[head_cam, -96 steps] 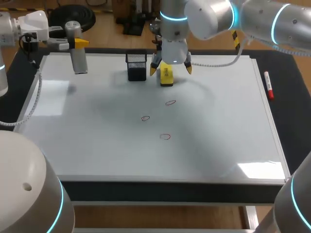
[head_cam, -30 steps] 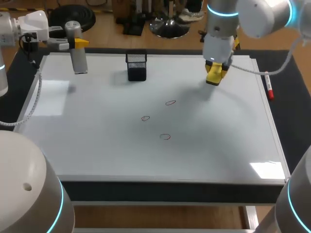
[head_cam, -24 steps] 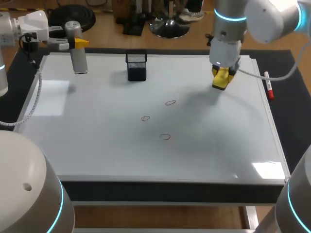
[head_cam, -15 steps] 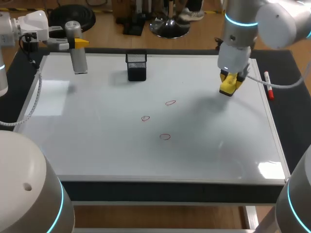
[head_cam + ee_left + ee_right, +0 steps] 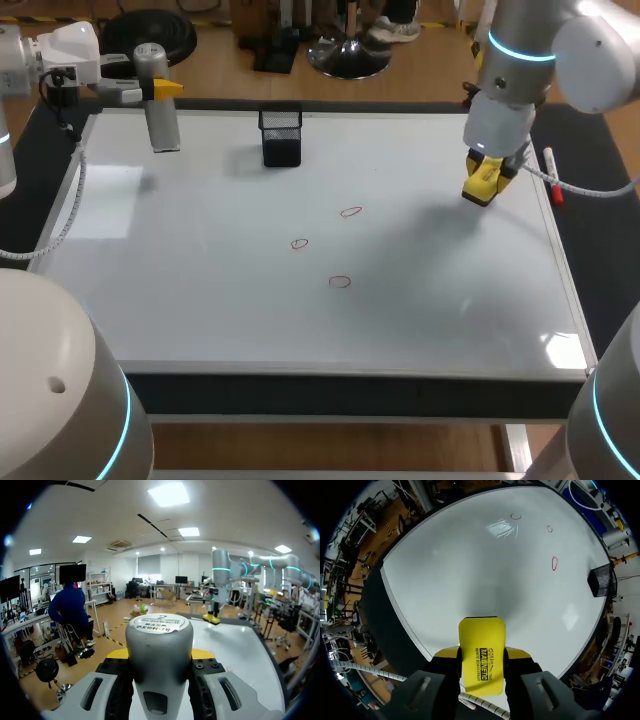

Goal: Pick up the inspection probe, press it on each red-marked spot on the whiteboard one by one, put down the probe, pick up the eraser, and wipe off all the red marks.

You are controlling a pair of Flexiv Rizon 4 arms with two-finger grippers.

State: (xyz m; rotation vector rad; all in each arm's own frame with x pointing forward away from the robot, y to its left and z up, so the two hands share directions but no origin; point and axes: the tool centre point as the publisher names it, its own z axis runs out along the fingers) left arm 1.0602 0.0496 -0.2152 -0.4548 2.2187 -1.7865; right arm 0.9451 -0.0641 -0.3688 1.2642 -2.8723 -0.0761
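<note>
Seemingly at the wiping step, right fingers [image 5: 445, 655] clamp the eraser [image 5: 481, 655], left fingers [image 5: 117, 653] the probe [image 5: 159, 645]; next, carry it to the red marks [image 5: 340, 282].

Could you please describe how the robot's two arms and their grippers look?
The left arm and right arm are rounded, glossy silver-white tubes with glowing cyan rings at the joints; a pale spiral-wrapped cable hangs from each. The left gripper and right gripper have silver-white bodies, black fingers and bright yellow tips.
</note>
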